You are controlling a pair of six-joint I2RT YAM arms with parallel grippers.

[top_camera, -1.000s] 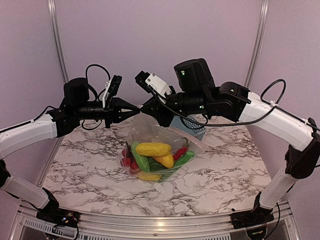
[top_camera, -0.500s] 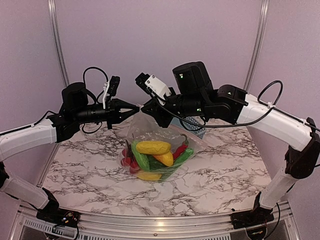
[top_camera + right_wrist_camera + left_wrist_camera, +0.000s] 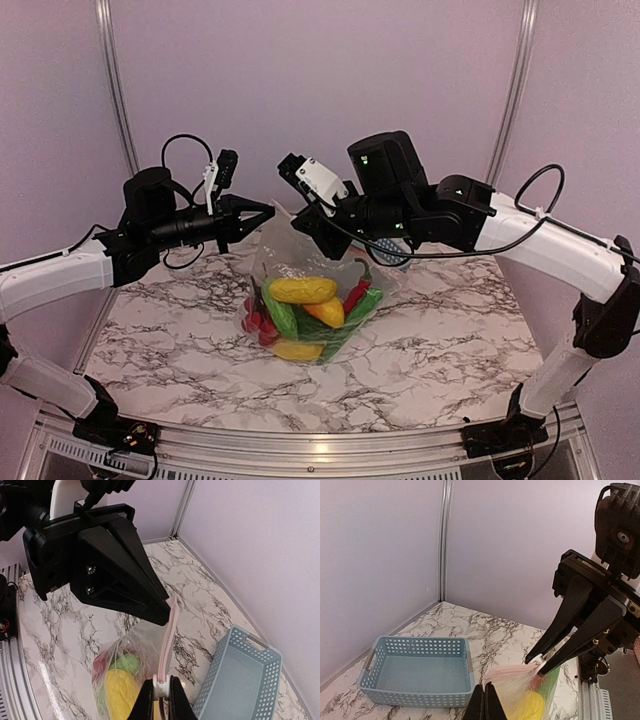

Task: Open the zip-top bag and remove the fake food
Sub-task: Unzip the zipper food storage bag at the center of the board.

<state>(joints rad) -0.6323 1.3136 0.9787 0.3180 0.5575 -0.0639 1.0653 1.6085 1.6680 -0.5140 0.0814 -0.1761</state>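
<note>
Arms are stretched level toward each other, left gripper [image 3: 271, 210] and right gripper [image 3: 292, 216] meeting atop the large clear crinkly zip-top bag [image 3: 310, 262], which is stood on the white marble-patterned table [image 3: 450, 340] with yellow, green and red plastic fake food [image 3: 303, 291] inside. From the left wrist, its fingers are seen closed on the bag's upper edge. From the right wrist, its fingers are seen pinched on the pink zip strip [image 3: 167, 640].

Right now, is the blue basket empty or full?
Empty: the left wrist view shows the basket with a bare floor; the fake food sits inside the zip-top bag.
</note>
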